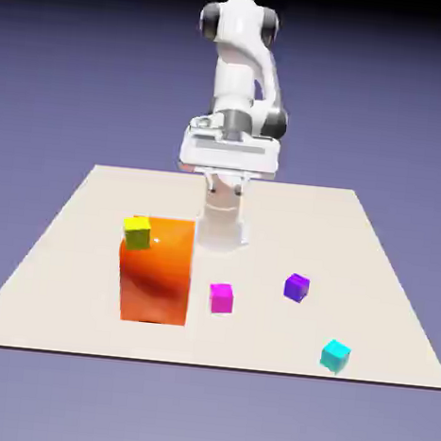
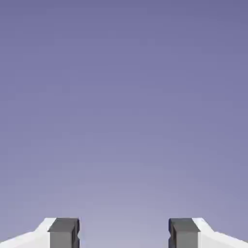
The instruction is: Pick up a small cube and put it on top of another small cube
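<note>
Two fingertips (image 2: 64,232) spread wide, gripper (image 2: 123,233) empty—cyan cube (image 1: 335,355) seemingly apart from purple cube (image 1: 297,287).

On the tabletop (image 1: 70,248) a big block (image 1: 156,275) stands toward the exterior view's left, with a small cube (image 1: 137,231) on its far-left top corner. Just right of the block lies a second cube (image 1: 221,297), a third cube (image 1: 297,287) farther right, and the fourth cube (image 1: 335,356) nearest, rightmost.
</note>
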